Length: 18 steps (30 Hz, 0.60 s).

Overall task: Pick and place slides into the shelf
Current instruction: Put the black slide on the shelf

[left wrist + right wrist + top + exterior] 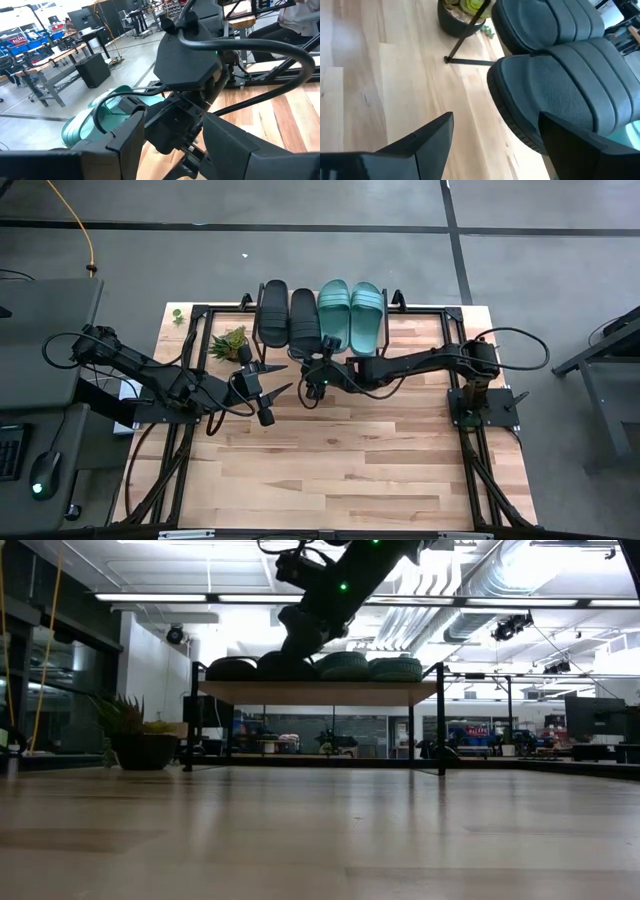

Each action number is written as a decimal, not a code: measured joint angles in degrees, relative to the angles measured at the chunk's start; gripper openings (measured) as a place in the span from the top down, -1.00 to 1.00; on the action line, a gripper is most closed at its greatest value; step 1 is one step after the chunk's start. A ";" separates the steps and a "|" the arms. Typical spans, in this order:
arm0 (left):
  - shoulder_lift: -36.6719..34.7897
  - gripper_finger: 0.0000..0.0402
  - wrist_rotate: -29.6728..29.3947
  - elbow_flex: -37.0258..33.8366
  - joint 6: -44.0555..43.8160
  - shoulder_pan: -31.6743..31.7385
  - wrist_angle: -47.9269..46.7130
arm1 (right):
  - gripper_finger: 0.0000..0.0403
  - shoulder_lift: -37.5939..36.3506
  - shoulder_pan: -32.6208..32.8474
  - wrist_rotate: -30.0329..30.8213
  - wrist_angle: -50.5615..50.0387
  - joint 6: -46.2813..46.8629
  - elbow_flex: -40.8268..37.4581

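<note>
All four slides sat in a row on the shelf: two black slides on one side and two teal slides beside them, the teal toes pointing off the table and the black toes toward its middle. The inner black slide lay at the shelf's front edge, and its toe looked like it stuck out a little past the plank.

Your right gripper hung just in front of that toe, with its fingers spread wide and holding nothing. If you had pulled it back at a slant, a finger could have caught the toe and dragged the slide off the shelf.

Your left gripper waited near the shelf's front too, close beside the right one, fingers spread and empty. Those two arms could have bumped if both had moved at once.

The small potted plant stood by the shelf's black-slide end, where a swinging left arm could have tipped it.
</note>
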 joint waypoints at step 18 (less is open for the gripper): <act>0.00 0.08 0.00 0.00 0.00 0.01 0.00 | -0.40 0.00 -0.22 3.45 4.30 -1.93 0.00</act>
